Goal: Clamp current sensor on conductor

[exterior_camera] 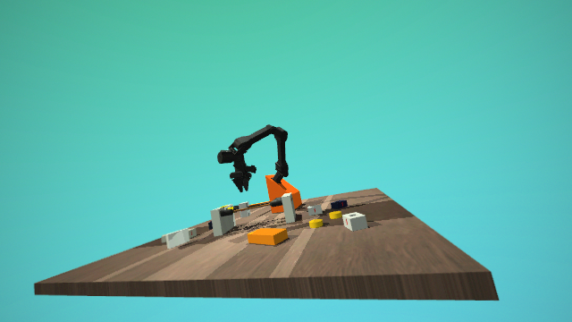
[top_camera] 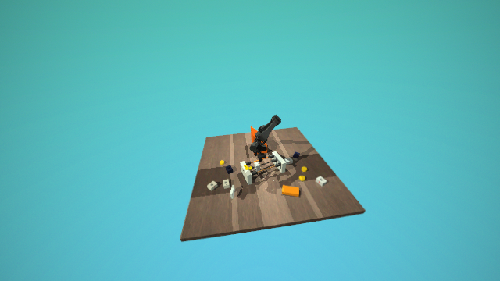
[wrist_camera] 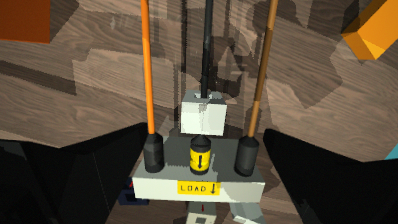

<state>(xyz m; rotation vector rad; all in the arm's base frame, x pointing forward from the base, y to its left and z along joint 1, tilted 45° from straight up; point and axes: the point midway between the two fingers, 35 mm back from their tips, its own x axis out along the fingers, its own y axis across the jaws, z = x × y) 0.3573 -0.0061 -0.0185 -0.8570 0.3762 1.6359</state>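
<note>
The white sensor (top_camera: 257, 166) (exterior_camera: 244, 209) (wrist_camera: 203, 117) sits around the black middle conductor (wrist_camera: 206, 45), close to the end post (top_camera: 247, 176) (exterior_camera: 218, 224) (wrist_camera: 150, 189) with the yellow LOAD label (wrist_camera: 198, 188). Its two halves look together, with a thin seam on top; the latch is too small to tell. The label's arrow points away from the sensor, toward the bottom of the wrist view; no arrow on the sensor can be made out. My gripper (exterior_camera: 242, 191) (wrist_camera: 206, 131) is open and empty, above the conductors, its fingers wide apart and clear of the sensor.
An orange conductor (wrist_camera: 147, 60) and a brown one (wrist_camera: 264, 60) run on either side. The far post (top_camera: 279, 161) (exterior_camera: 289, 207) holds their other ends. An orange block (top_camera: 291, 190) (exterior_camera: 267, 236), a white box (top_camera: 321, 180) (exterior_camera: 355, 221) and a thin white plate (top_camera: 233, 191) (exterior_camera: 178, 238) stand around the rack.
</note>
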